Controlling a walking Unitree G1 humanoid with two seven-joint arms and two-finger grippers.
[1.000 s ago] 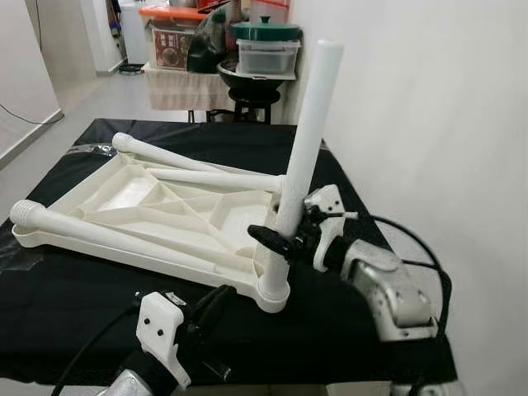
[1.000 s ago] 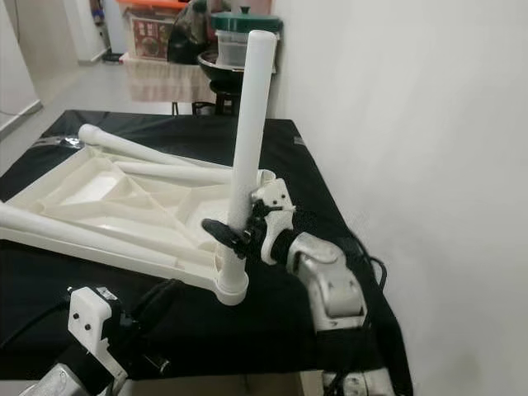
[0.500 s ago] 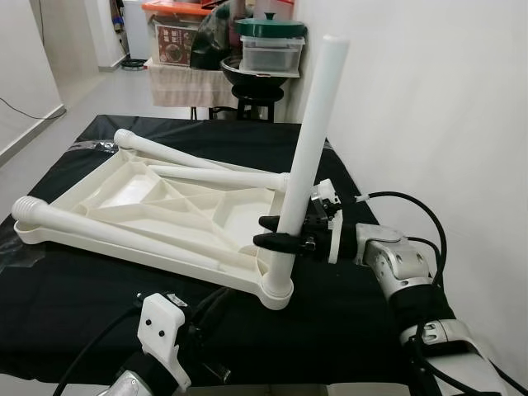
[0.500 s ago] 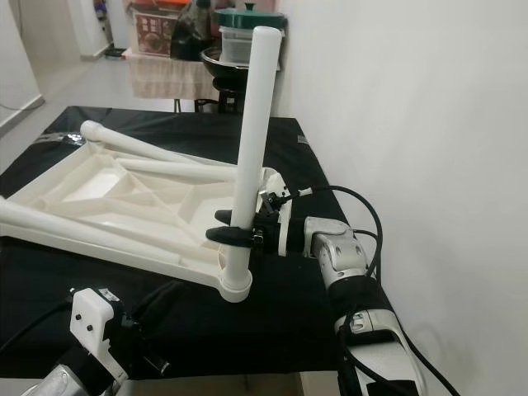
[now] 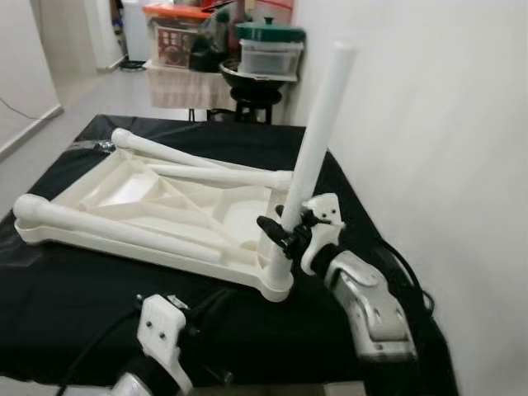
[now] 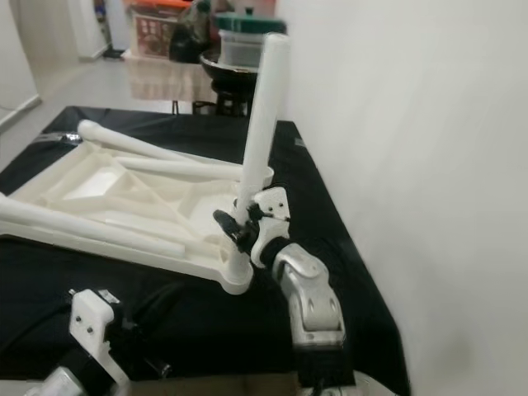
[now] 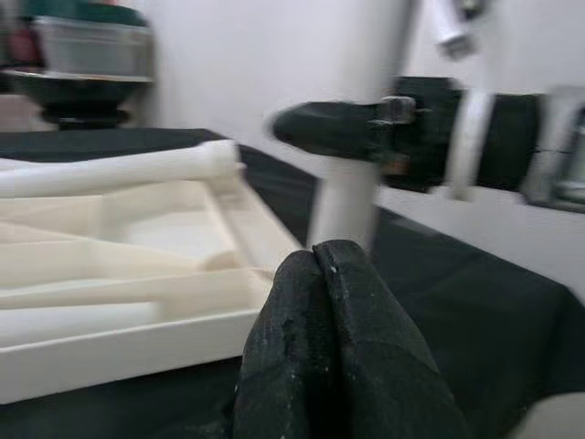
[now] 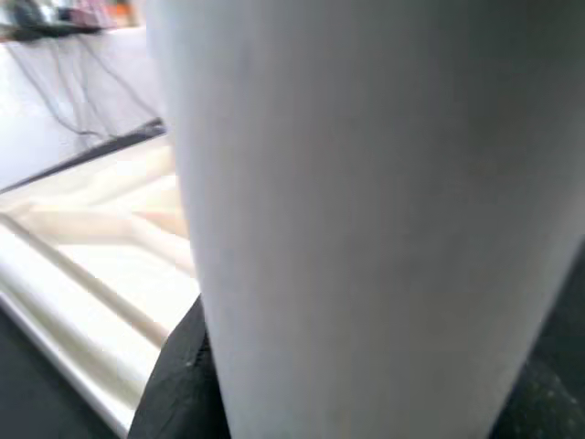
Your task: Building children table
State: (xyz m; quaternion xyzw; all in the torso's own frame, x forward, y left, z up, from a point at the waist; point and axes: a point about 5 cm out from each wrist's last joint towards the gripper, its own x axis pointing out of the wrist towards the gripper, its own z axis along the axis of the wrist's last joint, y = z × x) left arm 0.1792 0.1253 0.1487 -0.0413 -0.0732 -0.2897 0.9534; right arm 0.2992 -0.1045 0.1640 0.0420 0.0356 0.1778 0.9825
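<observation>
Comparing head views: the right gripper (image 5: 287,233) keeps its hold low on the upright leg (image 5: 312,157), but its wrist has rolled since half a second ago, when the fingers lay level; the white bracket now sits above them.
Left eye view, tabletop: the upturned tabletop (image 5: 140,202) lies on the black cloth (image 5: 74,289); the upright leg stands in its near right corner socket (image 5: 276,280), leaning slightly toward the wall (image 5: 429,124).
Left eye view, spare legs: one leg (image 5: 115,231) lies along the tabletop's near edge, two more (image 5: 198,169) rest across its far side.
Right eye view: the same grip shows, fingers closed round the leg just above the socket.
Left wrist view: the left gripper (image 7: 320,274), fingers pressed together and holding nothing, hangs just off the tabletop's near edge, facing the socket.
Right wrist view: the leg's white surface crowds the lens, with one black finger (image 8: 178,384) beside it.
Meaning: the roll looks like a twist to screw the leg home; three legs seem left to fit.
</observation>
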